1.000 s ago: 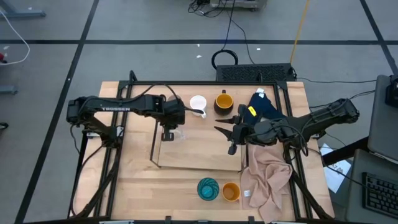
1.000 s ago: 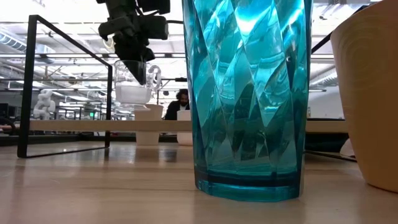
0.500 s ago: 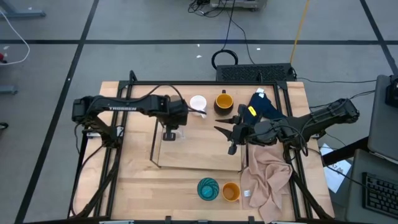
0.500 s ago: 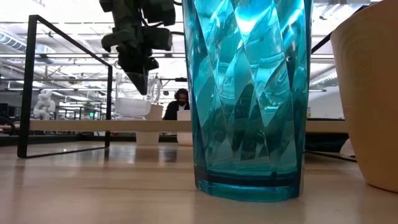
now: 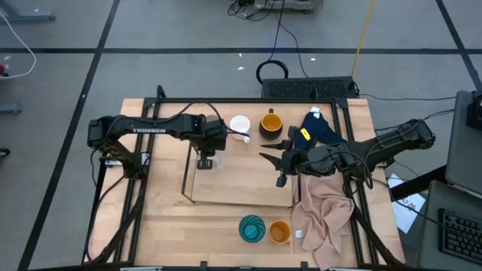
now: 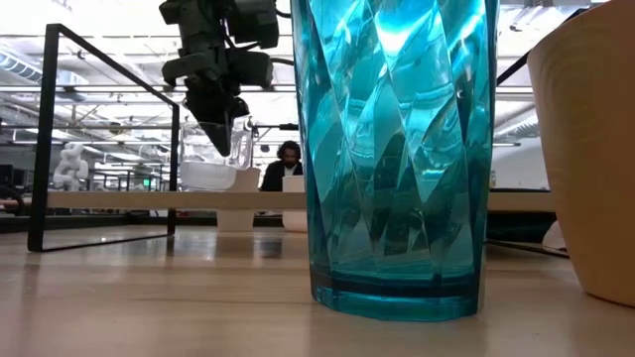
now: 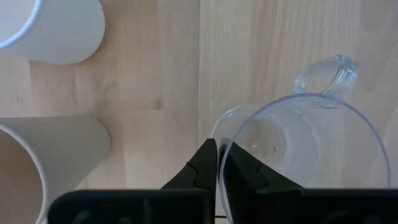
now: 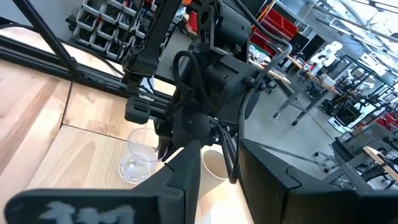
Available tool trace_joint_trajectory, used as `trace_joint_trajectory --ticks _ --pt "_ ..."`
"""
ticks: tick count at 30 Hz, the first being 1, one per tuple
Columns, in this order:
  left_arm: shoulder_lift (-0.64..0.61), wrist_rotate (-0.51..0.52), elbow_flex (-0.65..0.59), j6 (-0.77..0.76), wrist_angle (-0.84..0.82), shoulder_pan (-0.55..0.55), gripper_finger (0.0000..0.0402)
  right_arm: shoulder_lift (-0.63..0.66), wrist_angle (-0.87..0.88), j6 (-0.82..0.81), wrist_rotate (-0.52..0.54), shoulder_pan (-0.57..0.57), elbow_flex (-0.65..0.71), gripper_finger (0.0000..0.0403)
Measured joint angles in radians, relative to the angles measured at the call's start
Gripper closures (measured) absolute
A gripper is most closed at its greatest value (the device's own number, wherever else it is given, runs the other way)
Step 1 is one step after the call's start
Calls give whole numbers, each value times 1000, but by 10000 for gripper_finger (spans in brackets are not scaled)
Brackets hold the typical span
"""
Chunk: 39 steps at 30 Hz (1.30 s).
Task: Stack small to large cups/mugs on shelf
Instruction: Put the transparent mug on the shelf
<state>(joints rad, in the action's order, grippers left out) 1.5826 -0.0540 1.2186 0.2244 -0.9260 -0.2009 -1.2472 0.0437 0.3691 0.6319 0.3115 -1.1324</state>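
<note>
My left gripper (image 7: pixel 219 163) is over the far left part of the shelf board (image 5: pixel 241 181), shut on a clear glass mug (image 7: pixel 298 143) that stands there (image 6: pixel 208 164). Beside the glass are a white cup (image 7: pixel 56 25) and a beige cup (image 7: pixel 56 162). A white mug (image 5: pixel 239 125) and a dark mug with a yellow inside (image 5: pixel 271 123) stand just beyond the board's far edge. A teal cup (image 5: pixel 251 228) and an orange cup (image 5: pixel 279 232) are at the table's near edge. My right gripper (image 5: pixel 277 167) waits open above the board's right end. My left gripper pinches the glass mug's rim (image 7: pixel 221 152), one finger inside the mug (image 7: pixel 249 177) and one outside (image 7: pixel 199 171). The fingers come from above, pointing steeply down. The mug stays upright, its base (image 6: pixel 206 184) down at the board and its handle (image 7: pixel 323 71) on the side away from the fingers.
The shelf's black wire frame (image 6: pixel 45 139) rises at the board's ends. A pink cloth (image 5: pixel 324 214) lies on the table's right side, with a dark blue object (image 5: pixel 320 128) at the far right. The teal cup (image 6: pixel 397 149) fills most of the low view.
My left gripper has come down with the glass mug and shifted slightly toward the right. The mug stayed upright, and its base now sits at the shelf board instead of hanging above it.
</note>
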Motion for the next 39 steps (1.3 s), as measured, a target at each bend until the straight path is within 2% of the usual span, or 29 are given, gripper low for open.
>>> trace_joint_trajectory --ticks 23,34,39 --pt "0 -51 0 -19 -4 -2 372 0 0 -10 0 0 0 300" --pt "0 -22 0 -24 -5 -2 287 0 3 -11 0 0 0 300" --pt "-9 -1 0 -33 -5 -2 263 0 3 -10 0 0 0 300"
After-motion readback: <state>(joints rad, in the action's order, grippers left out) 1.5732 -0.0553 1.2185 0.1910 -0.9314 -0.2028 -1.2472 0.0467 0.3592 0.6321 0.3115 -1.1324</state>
